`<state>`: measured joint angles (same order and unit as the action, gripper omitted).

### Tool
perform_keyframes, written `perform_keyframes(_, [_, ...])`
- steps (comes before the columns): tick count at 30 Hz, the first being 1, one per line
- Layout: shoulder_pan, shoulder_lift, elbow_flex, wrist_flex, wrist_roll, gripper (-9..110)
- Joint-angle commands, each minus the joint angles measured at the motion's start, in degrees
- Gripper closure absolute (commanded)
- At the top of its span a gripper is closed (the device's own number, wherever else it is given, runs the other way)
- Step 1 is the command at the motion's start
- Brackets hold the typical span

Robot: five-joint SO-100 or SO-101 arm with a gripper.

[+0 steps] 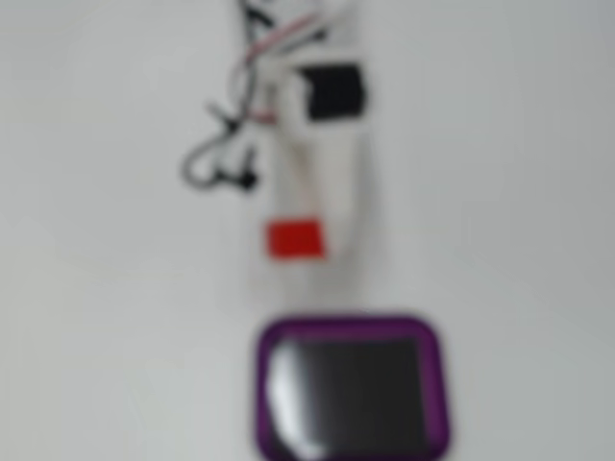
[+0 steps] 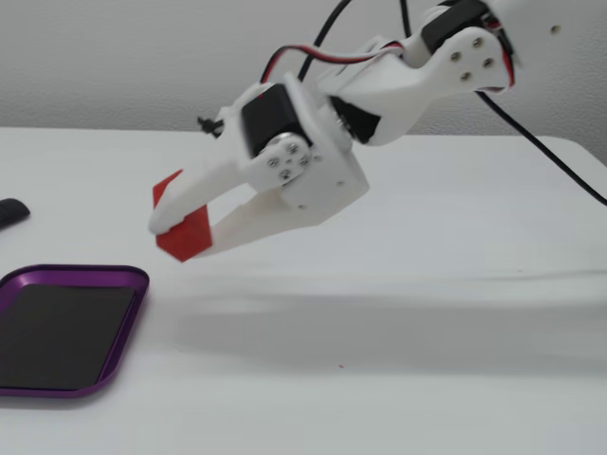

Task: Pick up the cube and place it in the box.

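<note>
The red cube [image 2: 180, 223] is held between the white gripper's [image 2: 175, 227] two fingers, lifted clear above the white table. In a fixed view from above, blurred, the cube [image 1: 294, 239] shows at the tip of the gripper [image 1: 298, 245], a short way above the box [image 1: 352, 389] in the picture. The box is a shallow tray with a purple rim and a dark floor; in a fixed view from the side it [image 2: 66, 327] lies at the lower left, to the left of and below the held cube. The box holds nothing.
The white arm [image 2: 398, 85] with black and red cables reaches in from the upper right. A small dark object [image 2: 11, 212] lies at the left edge of the table. A black cable loop [image 1: 216, 158] lies beside the arm.
</note>
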<state>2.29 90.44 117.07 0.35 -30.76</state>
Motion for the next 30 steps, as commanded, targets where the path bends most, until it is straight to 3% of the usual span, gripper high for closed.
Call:
perform_keyframes(1, [-1.76,-4.57,-13.8,4.92,0.18,102])
perform_keyframes(11, [-3.69,-14.85,-31.73,17.05,0.09,102])
perform_keyframes(23, [-3.69,-15.29,-32.26,17.4,0.18,95])
perform_keyframes(30, [-3.69,-15.21,-32.7,23.64,0.18,92])
